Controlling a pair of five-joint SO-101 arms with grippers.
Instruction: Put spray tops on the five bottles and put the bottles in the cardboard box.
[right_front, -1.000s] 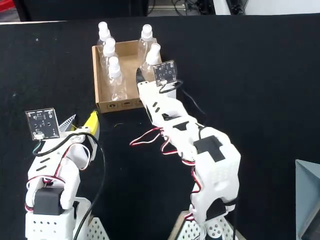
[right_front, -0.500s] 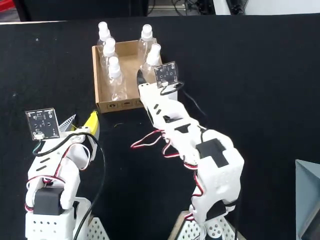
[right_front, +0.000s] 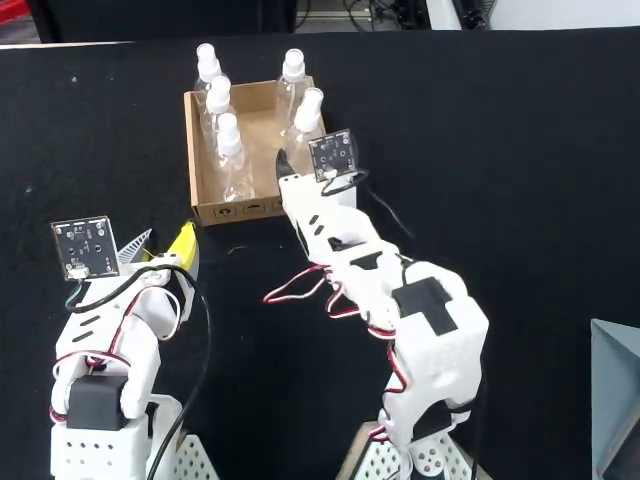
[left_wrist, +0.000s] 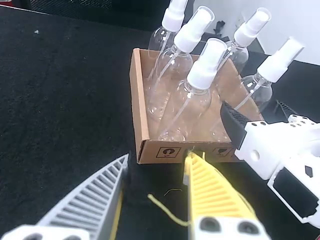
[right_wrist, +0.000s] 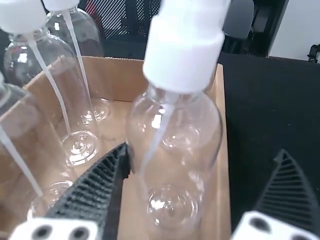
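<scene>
The cardboard box (right_front: 238, 209) stands at the back middle of the black table. Several clear bottles with white spray tops stand upright inside it, three along one wall (right_front: 229, 140) and two along the other. The nearest of those two (right_front: 306, 110) shows large in the right wrist view (right_wrist: 175, 130), standing on the box floor between the black fingers of my right gripper (right_wrist: 202, 152). That gripper (right_front: 293, 160) is open at the box's near right corner, its fingers clear of the bottle. My left gripper (right_front: 165, 243) is open and holds nothing, just short of the box's front wall (left_wrist: 165, 150).
A short scrap of yellowish wire (right_front: 237, 250) lies on the cloth in front of the box. A grey object (right_front: 615, 390) stands at the right edge near the front. Loose red and white leads (right_front: 300, 290) hang beside the right arm.
The right arm has drawn back a little from the box toward the front. The bottles, the box and the left arm have not moved.
</scene>
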